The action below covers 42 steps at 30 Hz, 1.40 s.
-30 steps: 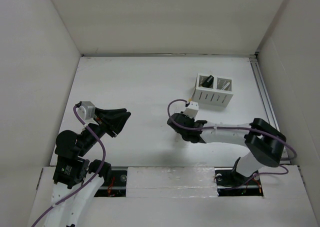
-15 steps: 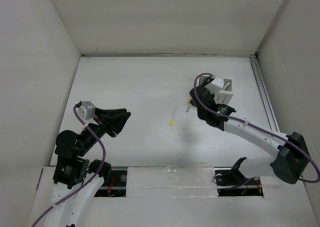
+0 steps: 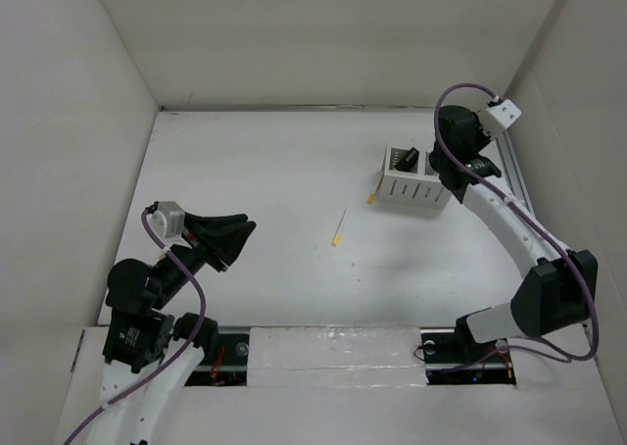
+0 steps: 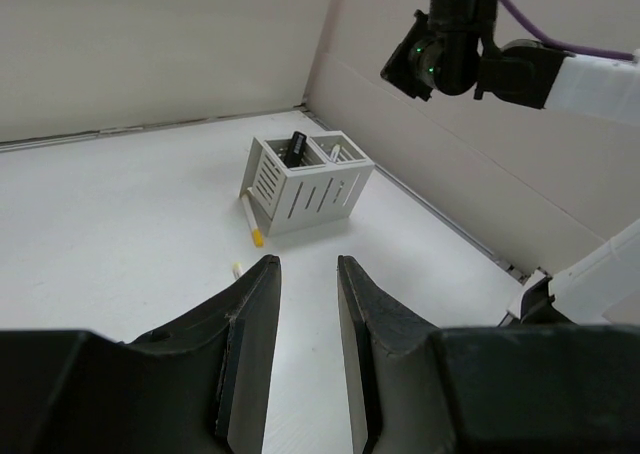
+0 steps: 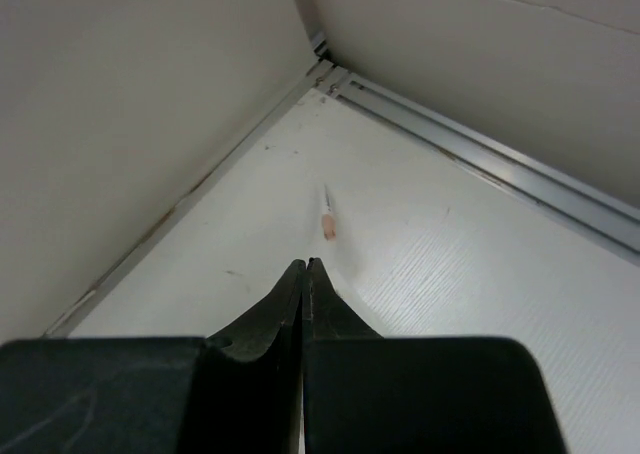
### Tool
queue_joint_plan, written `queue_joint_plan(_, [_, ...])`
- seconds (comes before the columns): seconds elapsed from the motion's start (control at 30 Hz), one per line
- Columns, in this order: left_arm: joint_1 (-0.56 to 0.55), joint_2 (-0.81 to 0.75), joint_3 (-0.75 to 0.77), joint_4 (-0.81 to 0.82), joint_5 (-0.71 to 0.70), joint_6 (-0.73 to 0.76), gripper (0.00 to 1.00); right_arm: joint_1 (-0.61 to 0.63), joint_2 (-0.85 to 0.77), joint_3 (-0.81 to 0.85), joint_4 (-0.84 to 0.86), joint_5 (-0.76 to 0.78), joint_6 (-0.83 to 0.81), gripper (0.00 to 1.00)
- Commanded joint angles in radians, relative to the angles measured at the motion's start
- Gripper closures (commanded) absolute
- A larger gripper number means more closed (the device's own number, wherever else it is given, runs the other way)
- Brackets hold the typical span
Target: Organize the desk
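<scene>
The desk (image 3: 265, 161) is a white tabletop with a metal rail (image 3: 516, 185) on its right edge. A white slotted pen holder (image 3: 419, 178) stands at the back right with a black item (image 3: 409, 157) in its left compartment. A yellow-tipped pen (image 3: 373, 196) lies against the holder's left side. A thin white stick with a yellow end (image 3: 339, 228) lies mid-desk. My right gripper (image 5: 305, 264) is shut and empty, raised behind the holder (image 3: 470, 156) and facing the far right corner, where a small pink-tipped pencil (image 5: 327, 219) lies. My left gripper (image 4: 307, 261) is open and empty, raised at the near left (image 3: 235, 231).
Tall white wall panels enclose the desk on the left, back and right. The left wrist view shows the holder (image 4: 305, 179), the pen beside it (image 4: 250, 222) and the right arm's wrist (image 4: 450, 44) above them. The rail (image 5: 500, 164) meets the back wall in the corner.
My right arm has swung from the near middle of the desk, past the pen holder, up to the far right corner. The thin stick now lies uncovered mid-desk. The left arm has not moved.
</scene>
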Motion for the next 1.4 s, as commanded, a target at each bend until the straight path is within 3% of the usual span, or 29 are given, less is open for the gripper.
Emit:
queue_joint_plan(0.0, [0.004,-0.022,-0.003,0.045,0.02,-0.004,0.74,-0.022,0.047,0.048,0.043,0.062,-0.071,1.0])
queue_joint_plan(0.2, [0.004,-0.022,-0.001,0.045,0.031,-0.001,0.74,-0.055,0.048,-0.046,0.063,-0.125,0.05,1.0])
queue_joint_plan(0.43, [0.004,-0.015,-0.001,0.043,0.029,-0.002,0.74,-0.179,0.036,-0.073,0.066,-0.302,0.084,1.0])
queue_joint_plan(0.6, [0.004,-0.013,-0.004,0.042,0.015,-0.005,0.74,-0.331,0.21,-0.009,0.092,-0.506,0.145,1.0])
queue_joint_plan(0.7, [0.004,0.0,-0.004,0.042,0.022,-0.001,0.74,-0.371,0.348,0.145,0.046,-0.531,0.146,0.86])
queue_joint_plan(0.73, [0.004,0.007,-0.006,0.042,0.017,0.001,0.74,-0.38,0.449,0.257,0.026,-0.531,0.137,0.74])
queue_joint_plan(0.83, [0.004,0.04,-0.001,0.028,0.011,0.009,0.74,-0.433,0.664,0.473,-0.11,-0.553,0.127,0.61])
queue_joint_plan(0.87, [0.004,0.05,0.0,0.027,0.012,0.01,0.74,-0.448,0.715,0.614,-0.177,-0.587,0.127,0.6])
queue_joint_plan(0.97, [0.004,0.076,0.005,0.017,0.003,0.016,0.74,-0.497,0.879,0.832,-0.269,-0.609,0.118,0.58])
queue_joint_plan(1.1, [0.004,0.076,0.008,0.004,-0.079,0.021,0.74,-0.583,1.036,1.049,-0.372,-0.716,0.113,0.58])
queue_joint_plan(1.37, [0.004,0.146,0.02,-0.009,-0.081,0.032,0.74,-0.643,1.12,1.149,-0.423,-0.855,0.112,0.55])
